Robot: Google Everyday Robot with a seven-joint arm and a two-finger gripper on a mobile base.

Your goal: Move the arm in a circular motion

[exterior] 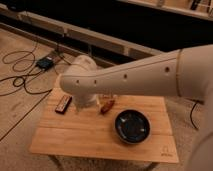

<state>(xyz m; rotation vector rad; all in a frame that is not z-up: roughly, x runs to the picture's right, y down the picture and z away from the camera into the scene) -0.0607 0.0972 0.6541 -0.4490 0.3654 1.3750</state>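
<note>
The arm (135,77) is reaching across the wooden table (90,140), its gripper (85,102) hanging near the dark bowl (132,126) and small black device (63,104).

The arm (135,75) reaches in from the right edge of the camera view and crosses above the back half of the wooden table (90,137), its rounded elbow hanging over the back left corner. Its narrower tip drops from that joint toward the tabletop, where the gripper (84,101) sits near the back left. A small dark rectangular device (63,104) lies by the left edge. A brown oblong object (107,106) lies just right of the gripper. A dark round bowl (132,126) stands toward the right front. Black cables (20,75) and a blue box (45,63) lie on the floor beyond the left edge.
</note>
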